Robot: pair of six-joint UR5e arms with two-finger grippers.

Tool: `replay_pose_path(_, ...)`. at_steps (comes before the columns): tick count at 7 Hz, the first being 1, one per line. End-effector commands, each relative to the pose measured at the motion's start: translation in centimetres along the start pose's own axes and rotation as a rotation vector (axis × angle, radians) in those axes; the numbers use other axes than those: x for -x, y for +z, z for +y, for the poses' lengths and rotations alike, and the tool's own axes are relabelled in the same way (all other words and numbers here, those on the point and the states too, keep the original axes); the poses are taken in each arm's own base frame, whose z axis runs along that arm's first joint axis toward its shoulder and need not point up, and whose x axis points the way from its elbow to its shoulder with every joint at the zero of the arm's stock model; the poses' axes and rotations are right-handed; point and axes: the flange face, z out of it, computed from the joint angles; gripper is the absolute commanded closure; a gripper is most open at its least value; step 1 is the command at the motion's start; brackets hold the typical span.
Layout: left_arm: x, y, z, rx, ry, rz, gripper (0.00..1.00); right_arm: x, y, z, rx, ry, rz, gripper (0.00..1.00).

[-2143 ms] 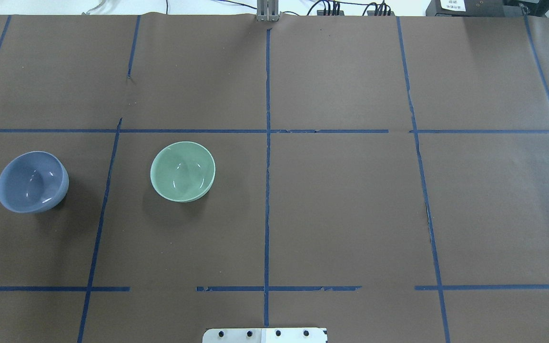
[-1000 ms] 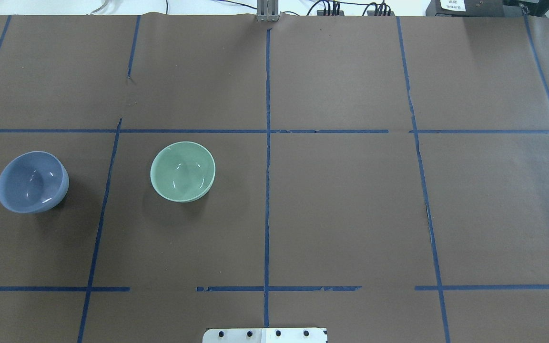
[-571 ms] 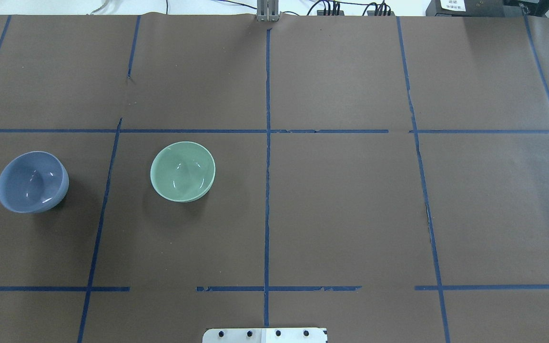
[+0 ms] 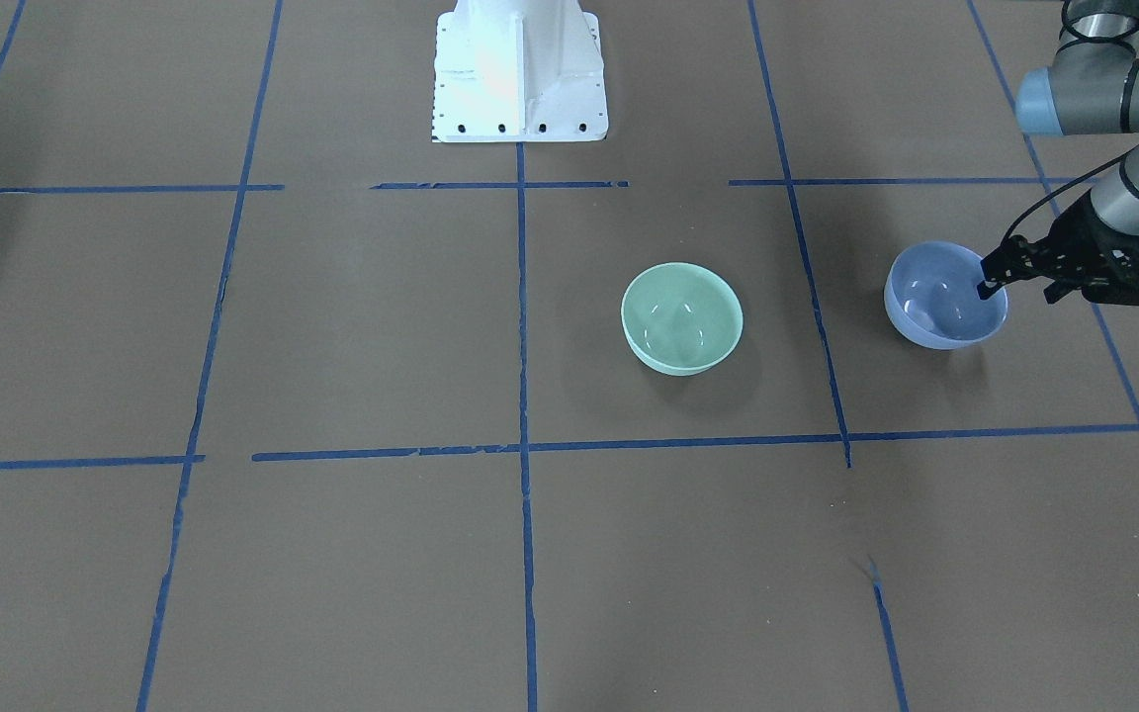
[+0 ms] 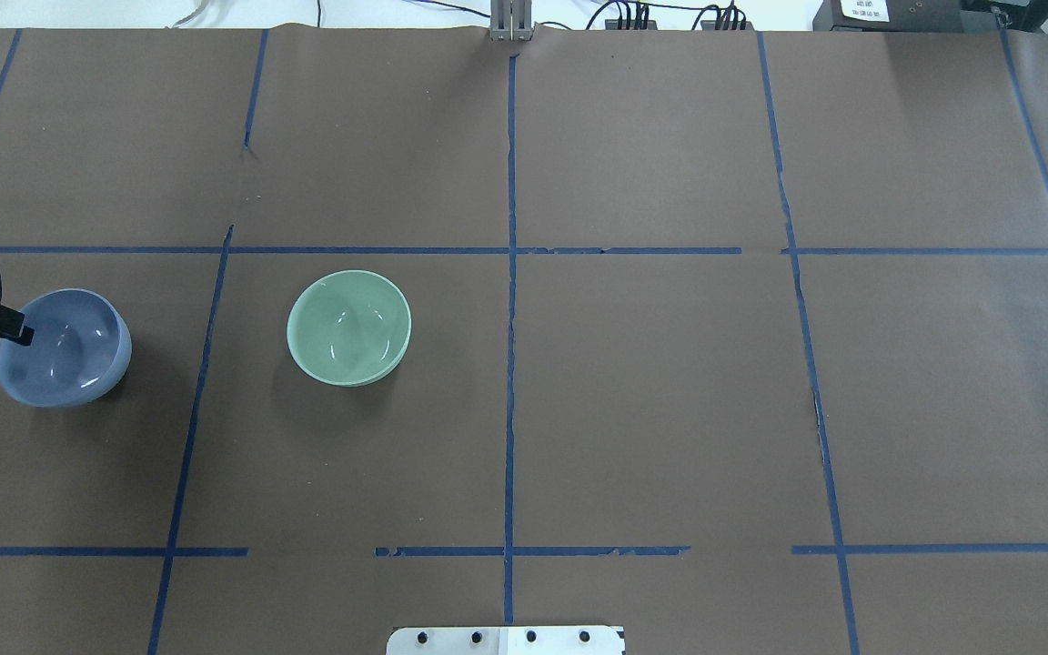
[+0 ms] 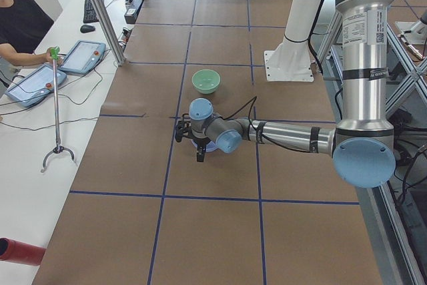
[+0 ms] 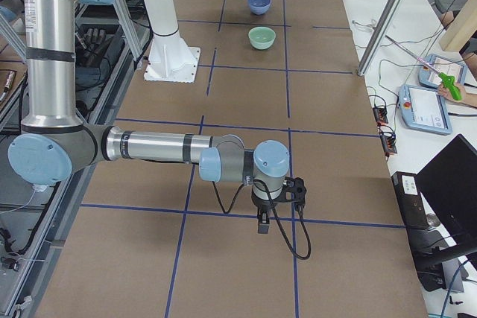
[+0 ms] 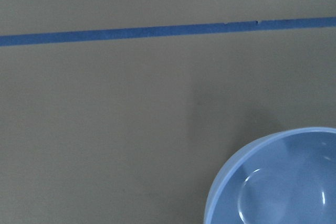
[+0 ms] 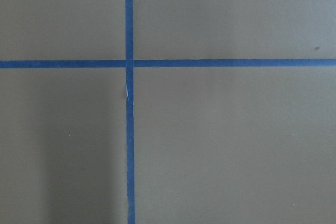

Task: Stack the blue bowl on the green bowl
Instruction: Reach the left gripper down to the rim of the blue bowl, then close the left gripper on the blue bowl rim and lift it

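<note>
The blue bowl [image 4: 935,297] stands upright on the brown table, also in the overhead view [image 5: 65,350] at the far left and in the left wrist view [image 8: 278,182]. The green bowl [image 4: 681,316] stands upright and empty about a bowl's width from it, toward the table's middle [image 5: 348,327]. My left gripper [image 4: 1019,292] is open at the blue bowl's outer rim: one fingertip [image 5: 19,333] is over the inside of the rim and the other is outside it. My right gripper [image 7: 264,217] hangs low over bare table far from both bowls; it is open.
The white robot base [image 4: 518,69] stands at the table's near-robot edge. Blue tape lines [image 5: 510,364] divide the brown cover into squares. Operators' tablets and cables [image 6: 40,78] lie on the white bench along the far side.
My left gripper has come in from the overhead view's left edge and now reaches the blue bowl's rim. Both bowls have stayed where they were.
</note>
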Motion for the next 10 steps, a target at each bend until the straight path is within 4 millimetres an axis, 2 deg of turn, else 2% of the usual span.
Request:
replay_pose_path(1, -1.2, 1.0, 0.5, -0.008, 0.017, 0.002, 0.39, 0.0, 0.0, 0.0, 0.000, 0.000, 0.000, 0.00)
replay_pose_path(2, -1.3, 1.0, 0.5, -0.012, 0.025, 0.006, 0.71, 0.0, 0.0, 0.0, 0.000, 0.000, 0.000, 0.00)
replay_pose_path(3, -1.2, 1.0, 0.6, -0.011, 0.029, 0.006, 0.96, 0.0, 0.0, 0.0, 0.000, 0.000, -0.001, 0.00)
replay_pose_path(4, -1.2, 0.9, 0.5, -0.014, 0.039, 0.007, 1.00, 0.0, 0.0, 0.0, 0.000, 0.000, 0.000, 0.00)
replay_pose_path(5, -1.4, 0.2, 0.4, -0.022, 0.073, 0.017, 1.00, 0.0, 0.0, 0.0, 0.000, 0.000, 0.000, 0.00)
replay_pose_path(6, -1.8, -1.7, 0.8, -0.039, 0.150, 0.026, 1.00, 0.0, 0.0, 0.0, 0.001, 0.001, 0.000, 0.00)
replay_pose_path(7, -1.5, -5.1, 1.4, -0.034, 0.130, 0.064, 1.00, 0.0, 0.0, 0.0, 0.000, 0.000, 0.000, 0.00)
replay_pose_path(8, -1.6, -7.9, 1.1, -0.030, 0.156, 0.071, 1.00, 0.0, 0.0, 0.0, 0.001, 0.002, 0.000, 0.00)
replay_pose_path(9, -0.3, -12.1, 0.1, -0.044, 0.155, 0.025, 1.00, 0.0, 0.0, 0.0, 0.001, 0.001, 0.000, 0.00)
replay_pose_path(10, -0.1, -16.2, -0.8, -0.047, 0.115, -0.010, 1.00, 0.0, 0.0, 0.0, 0.000, 0.000, 0.000, 0.00)
